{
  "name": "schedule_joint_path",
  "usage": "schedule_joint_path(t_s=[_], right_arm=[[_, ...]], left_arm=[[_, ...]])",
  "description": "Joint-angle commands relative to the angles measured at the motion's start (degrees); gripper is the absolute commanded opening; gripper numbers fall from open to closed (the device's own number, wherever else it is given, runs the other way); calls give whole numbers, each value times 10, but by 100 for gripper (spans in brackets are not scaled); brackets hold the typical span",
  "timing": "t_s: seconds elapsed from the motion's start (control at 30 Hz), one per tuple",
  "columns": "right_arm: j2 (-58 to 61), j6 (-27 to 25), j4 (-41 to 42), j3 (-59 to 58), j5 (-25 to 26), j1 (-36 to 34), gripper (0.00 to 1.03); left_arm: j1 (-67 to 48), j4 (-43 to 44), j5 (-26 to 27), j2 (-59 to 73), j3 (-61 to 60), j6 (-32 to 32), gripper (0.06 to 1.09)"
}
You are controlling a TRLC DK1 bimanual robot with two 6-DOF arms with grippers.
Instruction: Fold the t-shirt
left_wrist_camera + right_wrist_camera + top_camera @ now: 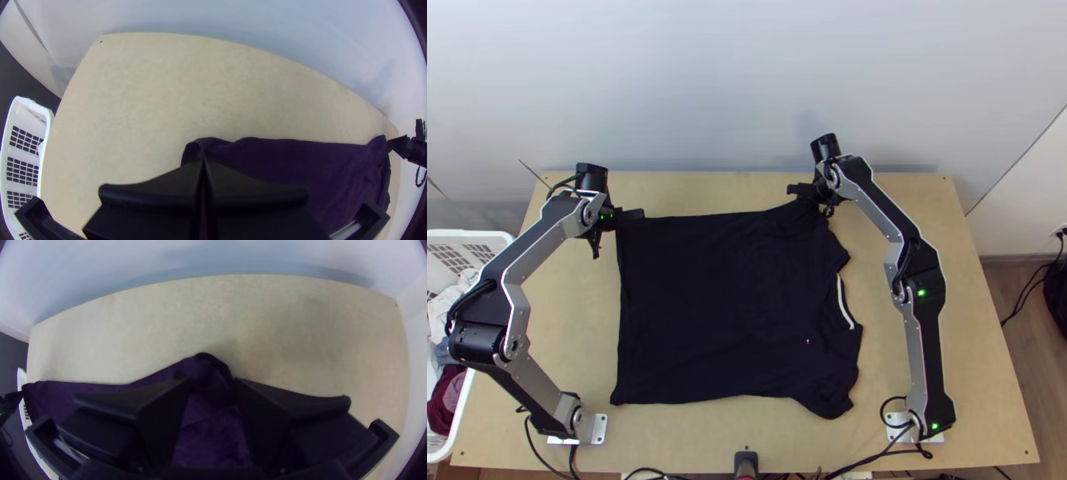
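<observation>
The dark t-shirt [731,312] lies spread on the table, its neck opening with a white strip facing right and its hem at the left. At its far left corner is my left gripper [621,218], and at the far edge near the right-hand sleeve is my right gripper [813,198]. In the left wrist view the left gripper [203,161] is shut on the corner of the t-shirt [284,155]. The right wrist view has the right gripper [212,384] open, with a raised fold of the t-shirt [207,366] between its separated fingers.
A white basket [469,237] holding clothes stands beyond the left side of the wooden table [947,224]. A pale wall rises behind the far edge. Cables and a small dark device [745,464] are at the near edge.
</observation>
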Motion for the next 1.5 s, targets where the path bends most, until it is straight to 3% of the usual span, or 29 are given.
schedule_joint_path(t_s=[0.0,0.17,0.47,0.53,0.6,0.7,0.77,1.17,1.27,1.47], right_arm=[[16,-9,-2,31,2,4,19],[18,-24,-11,31,2,9,3],[24,-55,-24,36,29,11,3],[22,-57,-36,36,29,10,16],[17,-56,-54,35,38,11,48],[18,-53,-82,35,44,11,86],[21,-52,-92,35,46,11,90],[44,-53,-94,66,61,15,84],[45,-61,-87,71,62,20,44],[46,-68,-83,71,62,24,17]], left_arm=[[0,-3,0,-1,-2,-1,10],[0,-5,0,-1,-2,-1,10],[1,-7,0,-5,0,0,10],[1,-7,0,-6,0,0,10],[1,-8,0,-6,-1,0,10],[-1,-8,0,-5,-1,-1,10],[-3,-8,1,-5,0,-1,10],[-3,-11,0,-6,5,-1,10],[-1,-12,0,-6,5,-1,10],[1,-16,0,-7,5,-1,10]])
